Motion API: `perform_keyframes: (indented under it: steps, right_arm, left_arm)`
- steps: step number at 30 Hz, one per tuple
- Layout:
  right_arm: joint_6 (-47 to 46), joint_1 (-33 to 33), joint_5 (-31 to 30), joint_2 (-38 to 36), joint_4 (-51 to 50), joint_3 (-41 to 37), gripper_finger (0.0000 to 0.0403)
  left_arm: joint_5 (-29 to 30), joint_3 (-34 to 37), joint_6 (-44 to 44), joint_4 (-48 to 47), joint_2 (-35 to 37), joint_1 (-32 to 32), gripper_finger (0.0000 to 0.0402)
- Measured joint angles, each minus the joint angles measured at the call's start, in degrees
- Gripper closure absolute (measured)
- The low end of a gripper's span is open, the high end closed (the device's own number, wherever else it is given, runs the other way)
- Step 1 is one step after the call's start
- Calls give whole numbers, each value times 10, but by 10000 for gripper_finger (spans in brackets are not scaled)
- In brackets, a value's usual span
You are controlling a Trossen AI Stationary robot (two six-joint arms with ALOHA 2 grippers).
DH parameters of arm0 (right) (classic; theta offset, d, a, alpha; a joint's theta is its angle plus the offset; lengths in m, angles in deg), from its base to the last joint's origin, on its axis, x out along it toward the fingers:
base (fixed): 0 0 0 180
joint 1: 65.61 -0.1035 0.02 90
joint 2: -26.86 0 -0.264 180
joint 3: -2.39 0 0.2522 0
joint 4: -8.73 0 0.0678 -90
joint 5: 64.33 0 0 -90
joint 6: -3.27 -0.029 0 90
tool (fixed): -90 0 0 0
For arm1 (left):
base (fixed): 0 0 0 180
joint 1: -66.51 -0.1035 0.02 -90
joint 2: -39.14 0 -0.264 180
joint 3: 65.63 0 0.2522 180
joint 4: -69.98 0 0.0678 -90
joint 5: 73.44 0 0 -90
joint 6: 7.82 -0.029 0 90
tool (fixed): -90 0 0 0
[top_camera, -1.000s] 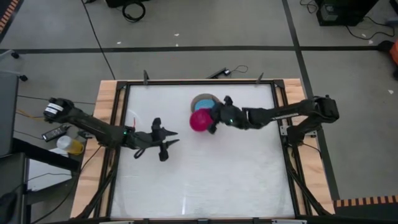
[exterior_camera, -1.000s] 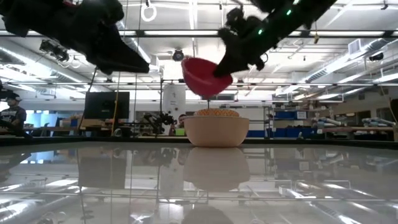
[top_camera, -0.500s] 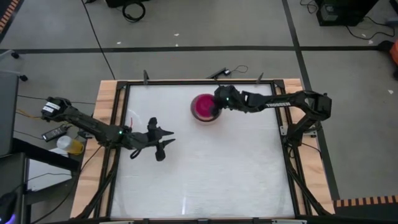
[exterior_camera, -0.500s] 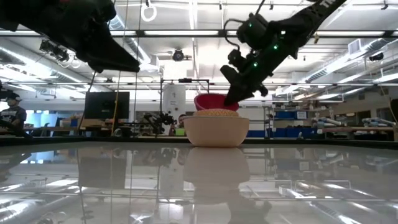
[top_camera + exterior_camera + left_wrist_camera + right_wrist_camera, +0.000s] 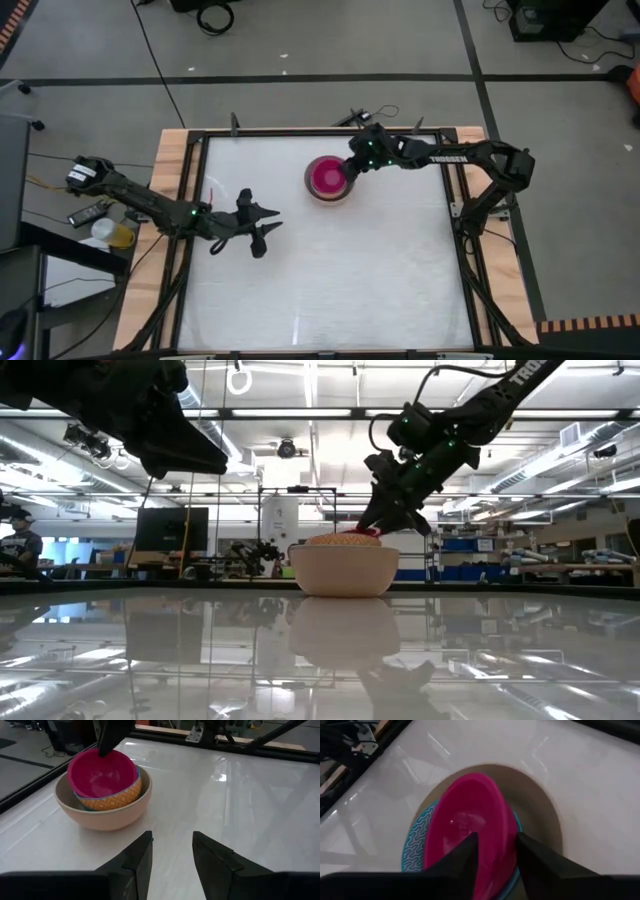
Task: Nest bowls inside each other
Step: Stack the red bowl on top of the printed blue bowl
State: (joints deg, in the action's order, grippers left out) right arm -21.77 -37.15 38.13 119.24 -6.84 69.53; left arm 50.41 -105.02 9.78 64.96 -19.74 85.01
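Observation:
Three nested bowls stand at the table's far middle. The beige bowl (image 5: 310, 189) (image 5: 100, 817) rests on its base, with a blue-and-orange patterned bowl (image 5: 119, 796) (image 5: 417, 845) inside it. The magenta bowl (image 5: 328, 177) (image 5: 100, 772) (image 5: 465, 815) lies in that one, tilted. My right gripper (image 5: 352, 170) (image 5: 378, 525) (image 5: 495, 840) is open at the magenta bowl's right rim, one finger over its inside and one outside. My left gripper (image 5: 267, 224) (image 5: 172, 837) hangs open above the table, left of the bowls, with nothing between its fingers. My right gripper comes slanting down from the table's far right. Its fingers stand apart on either side of the magenta bowl's rim (image 5: 509, 832). I cannot tell whether either finger touches the rim. The bowl rests in the patterned bowl.
A black frame and wooden border (image 5: 180, 180) run around the white tabletop. A cable and plug (image 5: 352, 117) lie by the far edge. Bare tabletop (image 5: 330, 280) spreads across the near half and to the right.
My right gripper has swung toward the table's far edge and gone down with the magenta bowl. The bowl, held high before, now sits low in the stack, only its rim showing in the low view. The fingers have opened and let it go.

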Motion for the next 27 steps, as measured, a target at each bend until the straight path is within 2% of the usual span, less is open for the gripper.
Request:
perform_keyframes:
  steps: [5,9,13,19,22,24,27]
  right_arm:
    - [9,10,-1,-1,-32,0,251]
    - [47,-9,3,-1,-121,0,252]
    - [50,-33,-32,-4,-152,1,252]
    - [58,-50,-89,-47,-124,0,252]
    - [76,-67,-130,-86,-125,-1,252]
    - [78,-95,-145,-114,-98,-15,252]
    - [69,-162,-139,-138,0,-55,255]
  left_arm:
    - [0,0,9,0,1,0,260]
    - [0,0,11,1,6,4,260]
    - [0,0,8,3,10,4,260]
    - [0,0,8,3,10,4,260]
    - [0,0,-20,5,24,12,260]
    - [2,0,-37,8,42,23,260]
    - [11,0,-41,5,76,42,260]
